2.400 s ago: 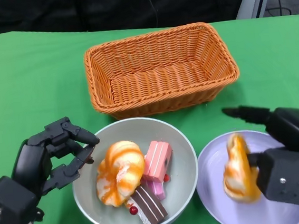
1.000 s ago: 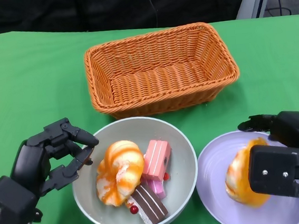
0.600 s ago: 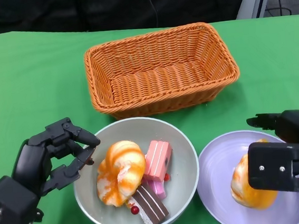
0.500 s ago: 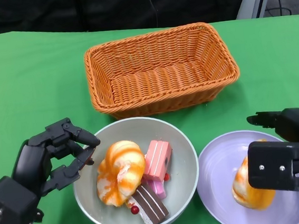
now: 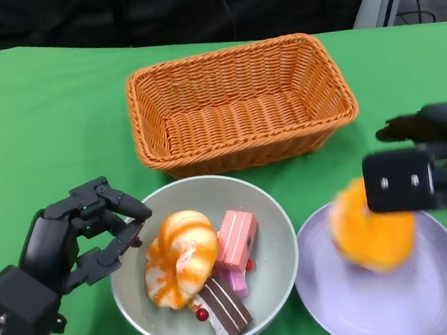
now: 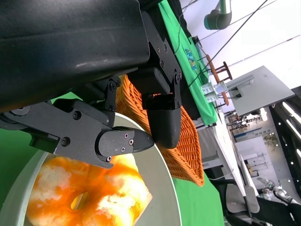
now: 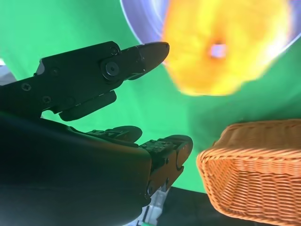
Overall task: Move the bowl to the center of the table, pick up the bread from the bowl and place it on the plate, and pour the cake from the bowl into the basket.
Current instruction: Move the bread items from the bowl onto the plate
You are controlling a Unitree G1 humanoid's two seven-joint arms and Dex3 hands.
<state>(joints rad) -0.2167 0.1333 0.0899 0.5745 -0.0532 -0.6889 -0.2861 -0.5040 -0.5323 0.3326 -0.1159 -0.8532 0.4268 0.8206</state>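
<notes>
Right hand (image 5: 425,165): fingers spread, empty, above blurred bread (image 5: 371,235) on plate (image 5: 427,306). Left hand (image 5: 76,241): fingers closed, empty, beside bowl (image 5: 273,230).

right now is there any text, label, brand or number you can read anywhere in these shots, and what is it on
None can be read.
The basket, bowl, plate, bread and both hands, left and right, carry no visible lettering.
In the left wrist view, a small print on the green cloth far behind is too small to read.
</notes>
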